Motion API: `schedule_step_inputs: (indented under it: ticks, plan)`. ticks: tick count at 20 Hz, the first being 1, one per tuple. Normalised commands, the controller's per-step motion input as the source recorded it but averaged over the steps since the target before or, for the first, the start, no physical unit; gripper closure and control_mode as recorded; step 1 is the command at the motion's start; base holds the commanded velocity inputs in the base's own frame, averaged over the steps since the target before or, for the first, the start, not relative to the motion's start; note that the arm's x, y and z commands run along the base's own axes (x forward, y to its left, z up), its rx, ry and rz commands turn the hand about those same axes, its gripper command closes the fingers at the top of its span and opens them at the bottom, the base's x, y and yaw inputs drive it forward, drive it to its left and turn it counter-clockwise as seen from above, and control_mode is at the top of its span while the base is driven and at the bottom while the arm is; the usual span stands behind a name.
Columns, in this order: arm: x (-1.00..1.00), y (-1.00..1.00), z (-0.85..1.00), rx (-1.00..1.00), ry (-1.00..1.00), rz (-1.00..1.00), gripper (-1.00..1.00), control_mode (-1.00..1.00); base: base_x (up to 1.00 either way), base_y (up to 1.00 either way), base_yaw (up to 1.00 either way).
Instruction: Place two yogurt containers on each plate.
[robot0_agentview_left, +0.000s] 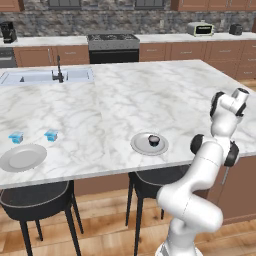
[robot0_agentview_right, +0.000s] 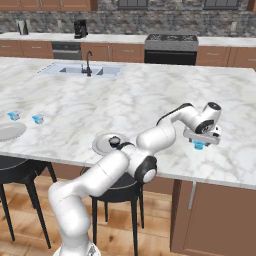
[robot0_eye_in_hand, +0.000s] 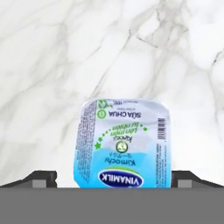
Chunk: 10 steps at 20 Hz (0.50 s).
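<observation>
Two grey plates sit near the front edge of the marble island (robot0_agentview_left: 125, 100). The left plate (robot0_agentview_left: 22, 157) holds nothing. The middle plate (robot0_agentview_left: 149, 144) carries one small dark round thing near its centre; what that thing is cannot be told. Apart from it, no yogurt cup lies on either plate.

Two yogurt cups stand on the marble just beyond the left plate: the far-left cup (robot0_agentview_left: 16, 137) and a second cup (robot0_agentview_left: 51, 134) to its right, apart from each other and near the plate's far rim without touching it. A third cup (robot0_agentview_right: 199, 145) sits on the right part of the island, near the front edge and well apart from both plates, directly under the gripper (robot0_agentview_right: 201, 136).

From the hand camera this third cup (robot0_eye_in_hand: 124, 144) shows its top: a squarish foil lid with rounded corners, pale blue and white, printed with green text, a barcode along one side, and a dark blue oval badge reading VINAMILK. In the base views the cups on the marble look bright blue with paler tops.

The gripper's jaws stand wide apart, one finger tip (robot0_eye_in_hand: 41, 179) on each side of the cup, neither touching it. The cup rests on the marble, not held.

Farther back, a sink (robot0_agentview_left: 47, 76) with a dark tap is set into the island's far left.
</observation>
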Motion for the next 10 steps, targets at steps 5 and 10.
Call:
schedule_step_inputs:
  ticks: [5, 10]
  plan:
    - [0.09, 0.13, -0.03, 0.00, 0.00, 0.00, -1.00, -1.00, 0.00, 0.00, 0.00]
    - [0.08, 0.04, -0.13, 0.00, 0.00, 0.00, -1.00, -1.00, 0.00, 0.00, 0.00]
